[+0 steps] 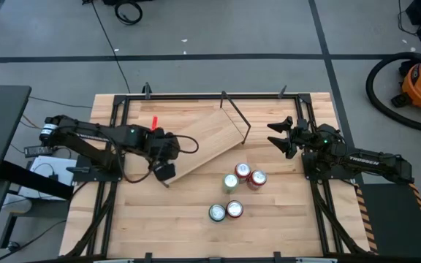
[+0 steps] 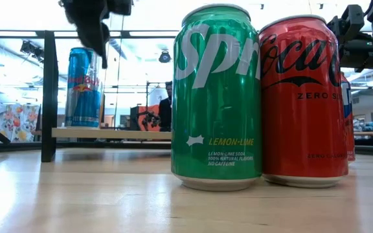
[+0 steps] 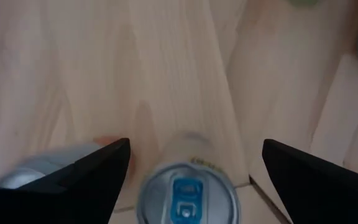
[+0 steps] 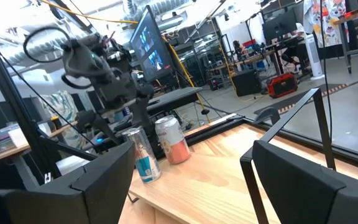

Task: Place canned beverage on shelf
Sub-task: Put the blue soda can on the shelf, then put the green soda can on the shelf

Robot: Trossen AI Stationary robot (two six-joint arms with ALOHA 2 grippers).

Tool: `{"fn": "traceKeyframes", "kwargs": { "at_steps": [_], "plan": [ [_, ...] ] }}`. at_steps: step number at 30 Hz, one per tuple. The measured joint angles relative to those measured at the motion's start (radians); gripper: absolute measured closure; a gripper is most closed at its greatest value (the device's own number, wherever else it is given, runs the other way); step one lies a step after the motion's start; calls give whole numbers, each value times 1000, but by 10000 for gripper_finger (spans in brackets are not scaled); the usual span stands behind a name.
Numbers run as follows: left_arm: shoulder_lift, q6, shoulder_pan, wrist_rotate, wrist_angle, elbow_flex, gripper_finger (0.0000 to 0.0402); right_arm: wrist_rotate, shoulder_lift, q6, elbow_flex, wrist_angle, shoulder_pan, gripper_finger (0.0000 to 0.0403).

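Observation:
A blue and silver can (image 2: pixel 83 87) stands upright on the light wood shelf (image 1: pixel 207 142), near its left end; its top (image 3: pixel 188 194) shows in the left wrist view. My left gripper (image 3: pixel 194 171) is open just above it, a finger (image 3: pixel 98 174) on each side of the can's top, touching nothing. A second, orange can (image 4: pixel 173 142) stands beside the blue one (image 4: pixel 143 160) on the shelf. My right gripper (image 1: pixel 282 136) waits open at the table's right side.
Several cans stand on the table in front of the shelf: a green one (image 2: pixel 217 97) and a red one (image 2: pixel 301 100) close to the low camera, others (image 1: pixel 248 175) farther back. The shelf's black rod bracket (image 1: pixel 238 117) rises at its right end.

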Motion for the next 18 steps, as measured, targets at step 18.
{"fn": "traceKeyframes", "kwargs": {
  "at_steps": [18],
  "plan": [
    [124, 109, -112, 139, 315, 62, 24, 0, 0, -6, 0, -3, 0, 69]
  ]
}}
